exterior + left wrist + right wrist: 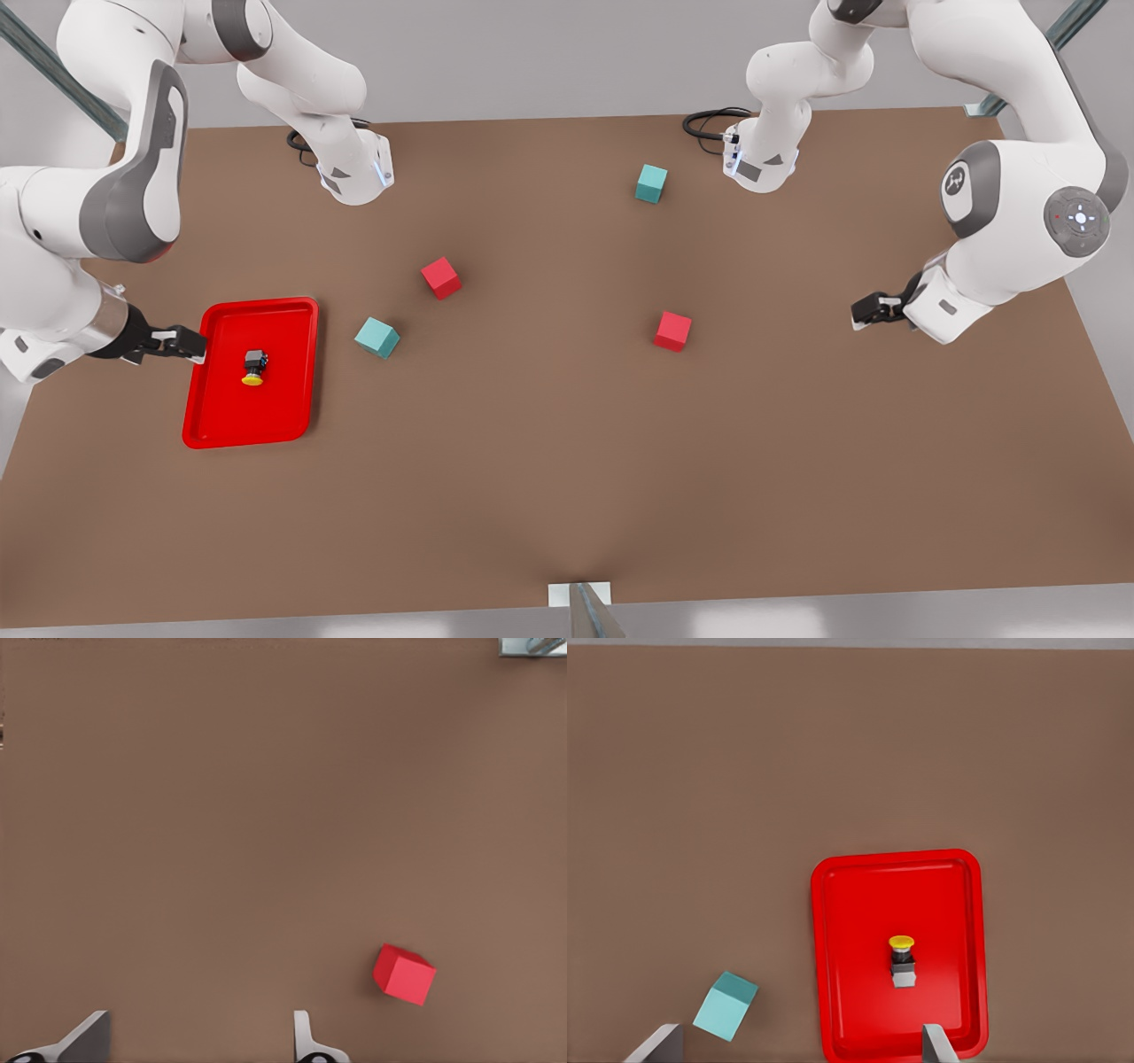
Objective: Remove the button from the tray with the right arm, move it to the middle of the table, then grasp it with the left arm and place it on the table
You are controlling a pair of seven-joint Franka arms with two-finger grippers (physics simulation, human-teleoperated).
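A matte brown table (567, 478) fills the scene, a pale grey floor showing beyond its edges and metal struts at the corners. On it I count one red tray (205, 403), one button (254, 366), two red cubes (440, 277) (672, 330) and two teal cubes (377, 338) (650, 183) — six things in all. The button lies on its side inside the tray, yellow cap toward the table's near edge, black body behind it, touching no rim. My right gripper (188, 344), at the front view's left, hangs above the tray's outer rim with its fingers (937, 1047) spread wide and nothing between them; in the right wrist view the tray (833, 904) and button (901, 958) sit ahead, a teal cube (726, 1005) just beside the tray. My left gripper (870, 310), at the front view's right, waits over bare table, fingers (303, 1038) likewise apart and empty — a red cube (404, 974) lies near it in the left wrist view.
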